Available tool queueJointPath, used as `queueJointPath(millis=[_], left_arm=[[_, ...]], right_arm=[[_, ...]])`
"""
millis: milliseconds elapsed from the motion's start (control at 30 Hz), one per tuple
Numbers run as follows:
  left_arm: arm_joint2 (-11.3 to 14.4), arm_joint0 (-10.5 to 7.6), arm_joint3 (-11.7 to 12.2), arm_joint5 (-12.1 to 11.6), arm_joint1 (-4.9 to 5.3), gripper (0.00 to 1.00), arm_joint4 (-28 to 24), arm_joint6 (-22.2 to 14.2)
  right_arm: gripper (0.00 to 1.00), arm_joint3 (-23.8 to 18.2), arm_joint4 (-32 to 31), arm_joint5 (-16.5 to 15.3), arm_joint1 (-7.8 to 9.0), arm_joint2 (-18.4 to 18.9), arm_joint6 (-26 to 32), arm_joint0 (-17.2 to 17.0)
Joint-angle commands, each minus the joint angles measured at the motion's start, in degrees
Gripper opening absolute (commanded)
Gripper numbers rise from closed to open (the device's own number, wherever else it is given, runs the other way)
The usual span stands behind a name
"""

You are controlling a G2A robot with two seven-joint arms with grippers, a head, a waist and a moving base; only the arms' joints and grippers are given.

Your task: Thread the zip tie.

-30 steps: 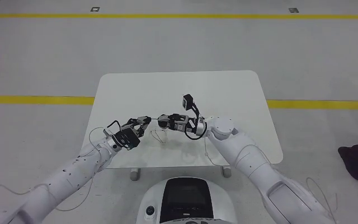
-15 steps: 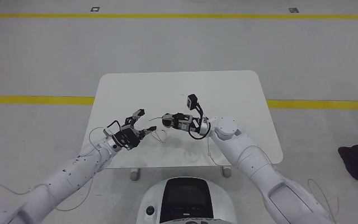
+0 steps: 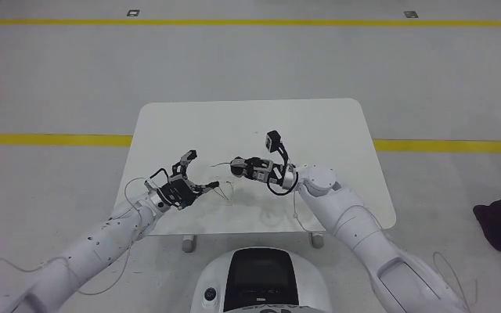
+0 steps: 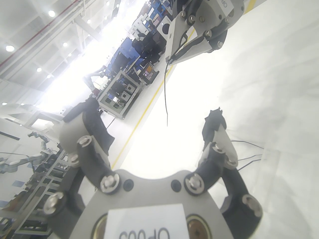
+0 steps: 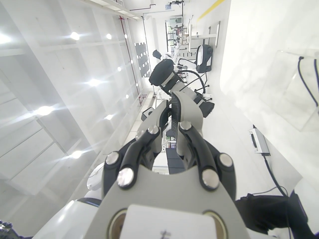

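Overhead, both arms meet above the white rounded worktop [image 3: 329,125], nearer its front edge, and the thin black zip tie [image 3: 219,164] is a faint line between them. The left wrist view shows it as a smooth, slightly bowed strand pinched in the closed metal tips of the right gripper [image 4: 171,60]. Its free end points toward the gap between the widely spread, black-padded fingers [image 4: 215,125] of the left gripper [image 4: 152,123]. The right wrist view adds a clear plastic sheet [image 5: 281,93] carrying spare black ties [image 5: 307,85].
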Motion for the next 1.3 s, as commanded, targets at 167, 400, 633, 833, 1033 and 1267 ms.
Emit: queueJointPath(millis=[167,400,633,833,1033,1267], left_arm=[[-2.2,0.79,1.1,-5.1,-0.11,1.00,-6.9,2.2],[-3.9,1.08,4.5,-11.9,-0.43,1.00,-14.3,2.6],[-5.1,0.70,4.4,-20.9,-0.39,1.00,-19.7,2.4],[-6.6,-1.34,3.6,-29.5,0.79,1.00,-25.4,-2.8],[-1.7,-5.48,-0.4,-29.5,3.51,1.00,-35.2,-12.1],[9.9,-13.38,-3.9,-29.5,6.39,1.00,-54.5,-25.4]], right_arm=[[0.00,-2.0,-0.5,-0.3,0.54,1.5,-1.2,-1.7],[0.00,-3.4,-0.6,-0.4,1.11,3.2,-1.6,-3.0],[0.00,-4.5,-2.4,-0.9,1.25,3.2,-3.0,-3.6],[0.00,-6.7,-4.8,-1.2,1.92,4.3,-3.0,-4.9],[0.00,-7.7,-6.3,-0.5,2.06,4.2,-3.7,-5.6],[0.00,-7.5,-7.1,0.0,1.94,3.6,-4.7,-5.7]])
